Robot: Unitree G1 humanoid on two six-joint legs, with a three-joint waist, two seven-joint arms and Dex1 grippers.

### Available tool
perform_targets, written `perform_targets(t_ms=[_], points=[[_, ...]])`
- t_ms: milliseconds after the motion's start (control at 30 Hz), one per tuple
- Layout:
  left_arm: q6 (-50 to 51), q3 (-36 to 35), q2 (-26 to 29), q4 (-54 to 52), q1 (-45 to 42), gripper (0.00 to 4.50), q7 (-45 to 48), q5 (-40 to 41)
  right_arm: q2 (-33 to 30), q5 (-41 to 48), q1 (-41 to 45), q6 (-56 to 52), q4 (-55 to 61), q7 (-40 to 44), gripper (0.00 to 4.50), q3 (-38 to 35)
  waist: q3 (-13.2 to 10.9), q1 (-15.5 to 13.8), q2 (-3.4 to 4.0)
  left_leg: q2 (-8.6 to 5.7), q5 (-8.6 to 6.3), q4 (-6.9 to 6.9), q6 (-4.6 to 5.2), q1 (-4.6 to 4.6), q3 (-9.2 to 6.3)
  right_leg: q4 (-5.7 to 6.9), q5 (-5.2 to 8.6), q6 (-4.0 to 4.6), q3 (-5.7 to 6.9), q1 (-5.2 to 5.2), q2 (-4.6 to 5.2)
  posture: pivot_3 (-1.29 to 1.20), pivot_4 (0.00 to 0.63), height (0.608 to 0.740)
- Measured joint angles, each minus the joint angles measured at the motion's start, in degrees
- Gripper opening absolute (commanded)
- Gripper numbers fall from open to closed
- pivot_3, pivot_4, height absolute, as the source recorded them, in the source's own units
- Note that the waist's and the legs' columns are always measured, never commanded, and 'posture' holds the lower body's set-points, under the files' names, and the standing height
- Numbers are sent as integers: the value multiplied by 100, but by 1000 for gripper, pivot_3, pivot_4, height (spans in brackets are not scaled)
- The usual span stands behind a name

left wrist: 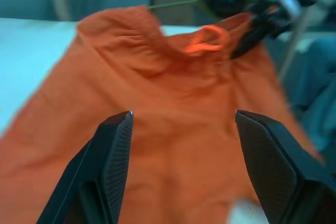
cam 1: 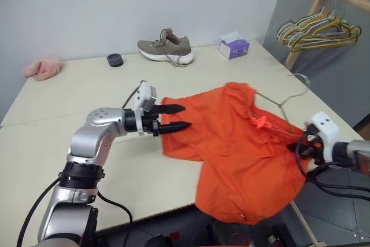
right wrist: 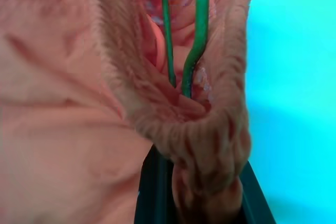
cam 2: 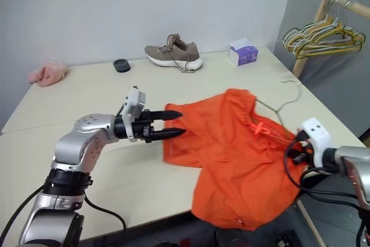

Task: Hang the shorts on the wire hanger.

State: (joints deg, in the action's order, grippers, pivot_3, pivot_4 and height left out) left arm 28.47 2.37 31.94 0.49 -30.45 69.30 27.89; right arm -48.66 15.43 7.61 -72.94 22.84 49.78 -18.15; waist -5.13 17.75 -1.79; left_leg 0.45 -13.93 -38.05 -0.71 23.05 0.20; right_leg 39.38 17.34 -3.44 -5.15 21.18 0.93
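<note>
Partly threaded: the wire hanger [cam 1: 281,103] runs into the shorts [cam 1: 243,148], right gripper [cam 1: 302,146] clamps the waistband, left gripper [cam 1: 173,117] open, empty; hanging remains.

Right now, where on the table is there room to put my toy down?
Plenty of bare table lies between the pink cloth, the black ring and the left gripper. The near corner in front of that arm is bare too. It is crowded where the shorts and wire hanger lie, by the right gripper.
</note>
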Motion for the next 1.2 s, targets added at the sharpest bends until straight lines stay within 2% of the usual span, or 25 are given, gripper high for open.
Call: perform_targets(t_ms=[100,267,333,433,633,767,967,1200], points=[[99,29,-112,-225,-20,3241,-52,78,-2,170,-113,-481,55,-166,0,-601,0,105,2,7,0,4,0,-10,7,-8,8,-13,-17,-6,-27,-419,71,740],[225,291,-655,-507,-140,3241,-240,262,-161,160,-197,-1261,-297,-506,0,-1800,1,175,7,7,-3,7,5,-6,21,-36,8,-13,-30,-11,-30,-442,70,740],[228,284,-738,-552,-166,3793,-332,289,-204,157,-205,-1306,-355,-628,0,-1985,1,265,7,9,-3,10,4,-8,23,-36,8,-14,-32,-12,-31,-445,68,740],[186,280,-1214,-727,-275,4467,-660,385,-229,111,-209,-1262,-622,-901,0,-2156,1,336,7,8,-4,13,6,-6,28,-42,9,-15,-36,-11,-32,-447,69,740],[-325,268,-1769,-949,-329,4467,-1142,434,-313,-182,16,-681,-1262,-1618,0,-2220,4,476,13,8,-5,18,7,-9,37,-44,11,-18,-44,-11,-33,-441,69,740],[-576,259,-1982,-954,-322,4467,-1256,476,-519,-432,612,-11,-1979,-2184,0,-2218,3,589,19,7,-6,21,8,-10,41,-46,11,-19,-47,-13,-33,-434,71,740],[-724,301,-2110,-994,-280,4467,-1367,509,-774,-773,1393,1002,-3115,-2915,0,-2110,3,610,18,8,-6,22,9,-13,41,-50,12,-20,-47,-17,-34,-429,72,740],[-792,554,-2208,-1091,-214,4467,-1373,482,-1173,-925,3111,1913,-5593,-3259,0,-1286,-26,643,60,3,-17,25,27,-38,58,-77,14,-22,-51,-56,-29,-407,84,740]])
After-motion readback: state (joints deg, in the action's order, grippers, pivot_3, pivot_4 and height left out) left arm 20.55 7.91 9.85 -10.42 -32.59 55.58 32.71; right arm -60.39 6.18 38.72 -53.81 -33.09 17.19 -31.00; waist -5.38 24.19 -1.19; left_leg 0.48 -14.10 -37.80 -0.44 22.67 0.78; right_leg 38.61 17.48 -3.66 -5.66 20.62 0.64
